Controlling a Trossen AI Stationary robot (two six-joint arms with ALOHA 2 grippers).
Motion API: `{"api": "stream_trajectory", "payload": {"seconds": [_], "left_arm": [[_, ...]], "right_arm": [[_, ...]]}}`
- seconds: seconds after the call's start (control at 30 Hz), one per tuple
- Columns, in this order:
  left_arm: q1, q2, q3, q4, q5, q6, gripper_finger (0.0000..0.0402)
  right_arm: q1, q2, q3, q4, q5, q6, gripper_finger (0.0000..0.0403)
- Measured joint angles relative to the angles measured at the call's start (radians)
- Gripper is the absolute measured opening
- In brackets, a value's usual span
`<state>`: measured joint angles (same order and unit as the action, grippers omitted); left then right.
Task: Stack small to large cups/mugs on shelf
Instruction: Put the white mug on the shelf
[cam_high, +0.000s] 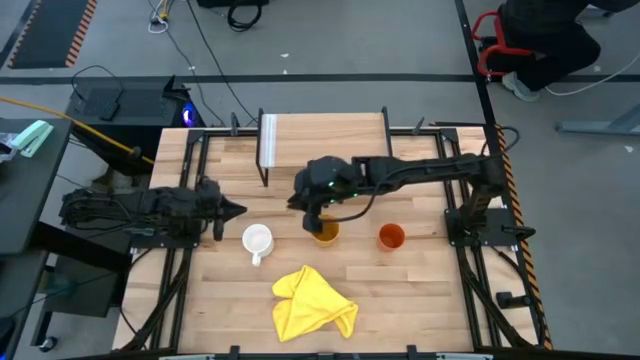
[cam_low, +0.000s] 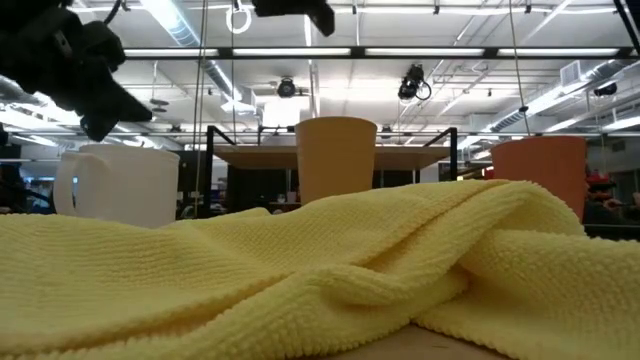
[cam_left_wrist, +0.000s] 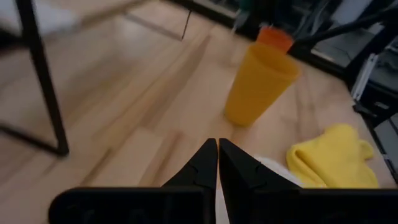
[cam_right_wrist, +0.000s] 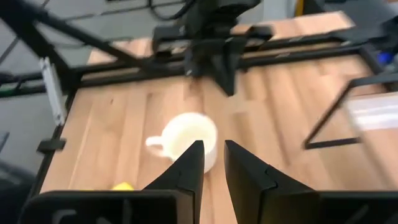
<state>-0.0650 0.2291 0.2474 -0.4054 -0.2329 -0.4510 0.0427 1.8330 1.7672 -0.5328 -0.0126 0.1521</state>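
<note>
Right hand (cam_high: 312, 214): dark, two-fingered, at the end of an arm stretched across the desk from the right; hangs over the far rim of the yellow-orange cup (cam_high: 325, 231), fingers slightly parted with nothing between them.
Left hand (cam_high: 232, 210): dark, at the left edge of the desk, fingers pressed together into a point, empty, just beyond the white mug (cam_high: 257, 240).
White mug: smooth, rounded, loop handle turned toward the near edge; stands left of centre.
Yellow-orange cup: plain tapered tumbler, matte; upright at centre.
Red-orange cup (cam_high: 391, 236): small, round, upright, right of the yellow-orange one and apart from it.
Shelf (cam_high: 323, 142): light-wood rectangular board on thin black legs, pale strip along its left end; stands at the far side, with no vessel on it.
Yellow cloth (cam_high: 312, 304): looped terry weave, crumpled, near edge.
Desk (cam_high: 420, 285): pale butcher-block planks in a black metal frame.
Room: grey floor with cables, ceiling strip lights. No legible writing.
</note>
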Motion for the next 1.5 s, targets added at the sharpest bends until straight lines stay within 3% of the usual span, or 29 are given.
{"api": "stream_trajectory", "payload": {"seconds": [0.43,0.7,0.9,1.13,1.5], "left_arm": [[-0.001,0.000,-0.004,-0.168,-0.037,-0.180,0.0027],[-0.036,0.000,-0.052,-0.169,-0.036,-0.257,0.0027],[-0.068,0.000,-0.074,-0.162,-0.035,-0.299,0.0034],[-0.109,0.001,-0.074,-0.162,-0.034,-0.321,0.0027],[-0.195,0.050,-0.075,-0.163,-0.035,-0.380,0.0032]], "right_arm": [[0.002,0.147,0.000,0.041,-0.115,0.021,0.0071],[0.076,0.153,0.000,0.088,-0.079,-0.084,0.0071],[0.048,0.153,-0.002,0.039,-0.086,0.028,0.0071],[0.080,0.213,-0.007,0.084,-0.102,0.032,0.0071],[-0.039,0.224,0.004,0.113,-0.185,0.130,0.0071]]}}
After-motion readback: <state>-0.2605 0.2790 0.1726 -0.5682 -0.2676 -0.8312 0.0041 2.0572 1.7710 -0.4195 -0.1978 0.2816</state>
